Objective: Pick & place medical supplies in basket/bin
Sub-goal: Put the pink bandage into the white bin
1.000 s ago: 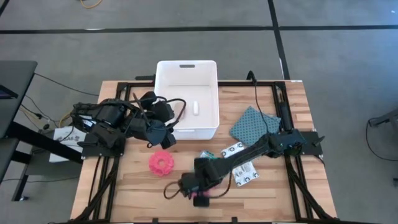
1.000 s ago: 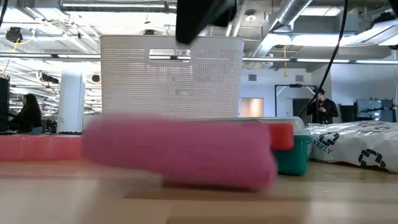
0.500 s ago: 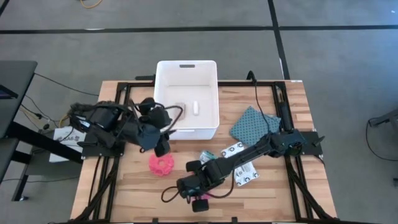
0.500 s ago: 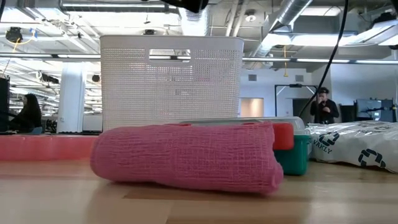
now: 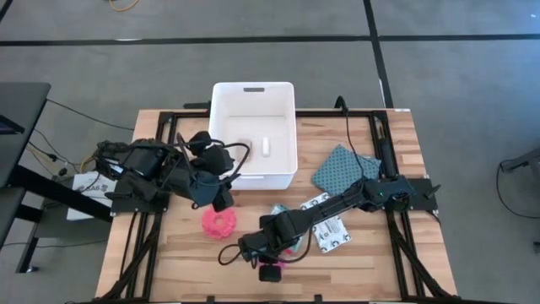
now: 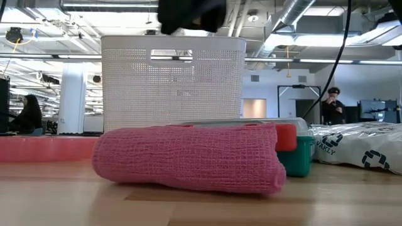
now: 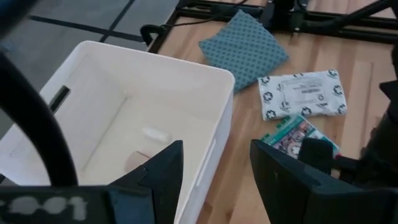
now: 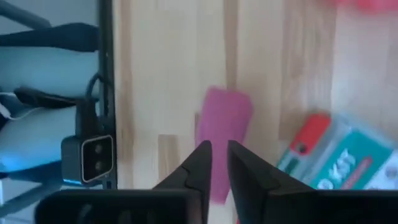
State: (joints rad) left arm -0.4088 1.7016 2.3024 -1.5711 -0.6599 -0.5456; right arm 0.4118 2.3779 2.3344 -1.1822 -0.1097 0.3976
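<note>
The white bin (image 5: 253, 133) stands at the table's far middle, with a small white tube (image 7: 155, 134) and a beige roll (image 7: 138, 162) on its floor. My left gripper (image 5: 216, 194) is open and empty beside the bin's near left corner. My right gripper (image 5: 268, 272) is shut and empty, hovering above the magenta rolled-up cloth (image 8: 224, 134), which lies on the table near its front edge (image 6: 188, 157). The pink spiky disc (image 5: 220, 222) lies on the table in front of my left gripper. The teal-green packet (image 7: 298, 137) and the white patterned pouch (image 7: 301, 93) lie right of the middle.
The teal dotted cloth (image 5: 344, 167) lies at the right of the bin. The low camera's housing (image 8: 87, 158) stands at the table's front edge near the magenta cloth. Black frame rails run along both sides of the table. People stand in the room beyond.
The magenta cloth has shifted a little and come to rest on the table. My right gripper has stayed above it, hardly moving. My left gripper has drawn back from the bin's near wall toward the near edge.
</note>
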